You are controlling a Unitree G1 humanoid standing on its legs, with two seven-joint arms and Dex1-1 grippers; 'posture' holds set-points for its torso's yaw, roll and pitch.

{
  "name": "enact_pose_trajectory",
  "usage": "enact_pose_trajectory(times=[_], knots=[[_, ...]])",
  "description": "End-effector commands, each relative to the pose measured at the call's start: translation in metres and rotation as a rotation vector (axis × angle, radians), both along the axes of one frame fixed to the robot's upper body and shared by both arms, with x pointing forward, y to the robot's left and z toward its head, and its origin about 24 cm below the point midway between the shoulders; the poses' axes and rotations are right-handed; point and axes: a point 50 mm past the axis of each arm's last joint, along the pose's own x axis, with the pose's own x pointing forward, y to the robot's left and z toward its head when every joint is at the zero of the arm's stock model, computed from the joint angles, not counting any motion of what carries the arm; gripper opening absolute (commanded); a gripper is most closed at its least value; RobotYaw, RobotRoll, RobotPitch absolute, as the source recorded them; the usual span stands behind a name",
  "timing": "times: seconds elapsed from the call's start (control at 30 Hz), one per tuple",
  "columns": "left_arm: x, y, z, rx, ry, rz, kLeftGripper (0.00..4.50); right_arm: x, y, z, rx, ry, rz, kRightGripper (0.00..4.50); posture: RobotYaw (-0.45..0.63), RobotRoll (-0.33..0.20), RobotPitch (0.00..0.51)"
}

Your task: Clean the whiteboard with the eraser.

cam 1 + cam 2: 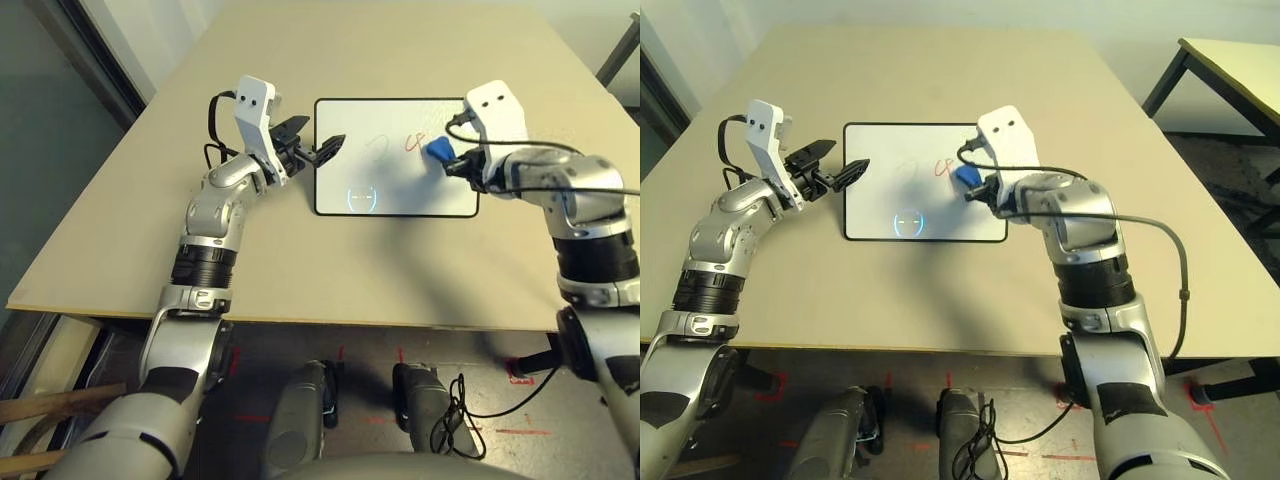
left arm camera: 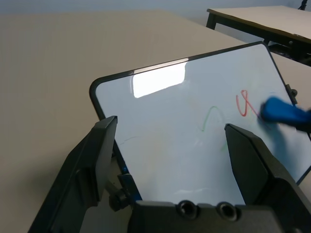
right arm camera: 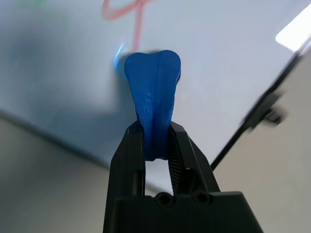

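So my right gripper (image 3: 156, 141) has its jaws clamped on the eraser (image 1: 438, 151), held against the whiteboard (image 1: 395, 190) right beside the red scribble (image 1: 414, 142). My left gripper (image 1: 312, 139) sits with jaws spread apart at the board's left edge. Whiteboard's lying flat mid-table (image 1: 300, 260).

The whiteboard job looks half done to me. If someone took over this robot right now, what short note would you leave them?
Right gripper: shut on the blue eraser, which is down at the whiteboard, beside the red scribble.
Left gripper: open, empty, at the board's left short edge, over its surface.
Whiteboard: lies flat on the table between the two arms.
Done: eraser picked up and brought to the marks.
Left: wipe off the red scribble and the faint green stroke beside it.
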Motion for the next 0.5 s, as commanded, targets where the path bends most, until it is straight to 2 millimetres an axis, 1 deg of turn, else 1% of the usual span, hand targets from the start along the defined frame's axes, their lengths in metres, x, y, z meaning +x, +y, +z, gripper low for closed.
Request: enact_pose_trajectory(times=[0.03,0.1,0.17,0.37,0.5], knots=[[-0.001,-0.005,-0.001,0.017,0.000,-0.016,4.50,-0.008,0.002,-0.015,-0.029,0.075,0.021,0.59,-0.01,0.000,0.135],[-0.001,-0.005,-0.001,0.015,-0.001,-0.016,4.50,-0.012,0.004,-0.021,-0.032,0.097,0.030,0.59,-0.01,0.000,0.135],[0.000,-0.006,-0.001,0.013,-0.001,-0.016,4.50,-0.011,0.006,-0.023,-0.027,0.094,0.029,0.59,0.00,0.000,0.134],[-0.001,-0.007,-0.002,0.006,-0.002,-0.017,4.50,0.007,0.011,-0.002,0.006,-0.018,0.007,0.58,0.00,0.000,0.132],[-0.001,-0.008,-0.001,0.003,-0.004,-0.016,4.50,0.014,0.013,0.003,0.022,-0.046,-0.005,0.58,0.00,0.000,0.135]])
